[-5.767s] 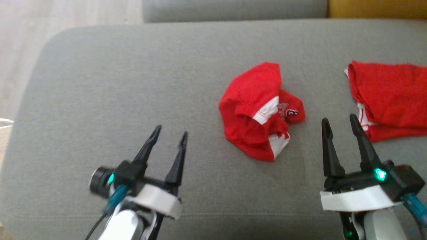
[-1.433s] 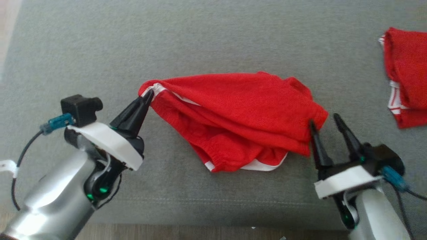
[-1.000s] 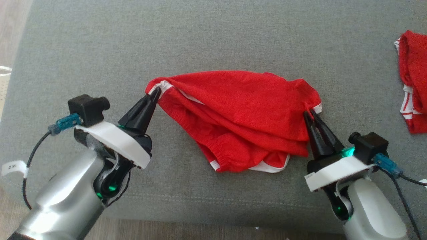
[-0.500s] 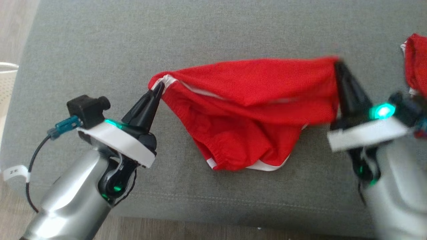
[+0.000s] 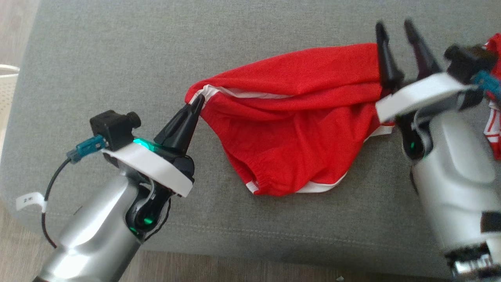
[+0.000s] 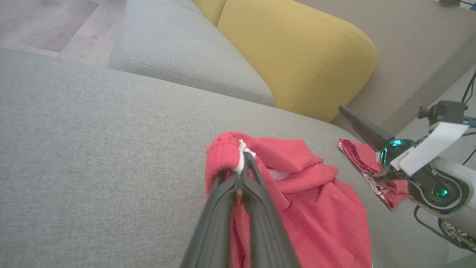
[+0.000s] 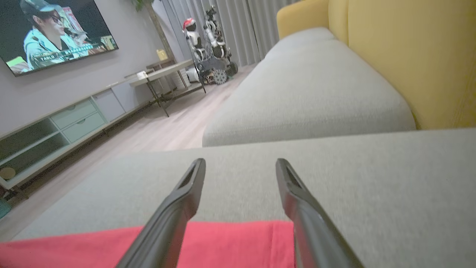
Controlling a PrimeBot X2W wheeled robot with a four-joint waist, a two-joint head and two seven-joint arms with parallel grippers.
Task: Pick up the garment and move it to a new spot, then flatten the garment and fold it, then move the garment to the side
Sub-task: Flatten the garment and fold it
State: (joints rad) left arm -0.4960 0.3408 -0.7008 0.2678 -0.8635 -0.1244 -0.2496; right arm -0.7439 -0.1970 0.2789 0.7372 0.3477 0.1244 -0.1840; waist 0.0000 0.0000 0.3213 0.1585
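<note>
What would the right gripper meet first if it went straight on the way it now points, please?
Probably the grey seat cushion just past the red garment; the open right gripper points low across it. If it skims above, the neighbouring cushion is next.

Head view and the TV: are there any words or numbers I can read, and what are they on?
"2", followed by a mark too blurred to read: on the white tag at the head view's lower left.
TV screen: its caption strip has letters, too small and blurred to read.
Red garment: no print or label showing.
</note>
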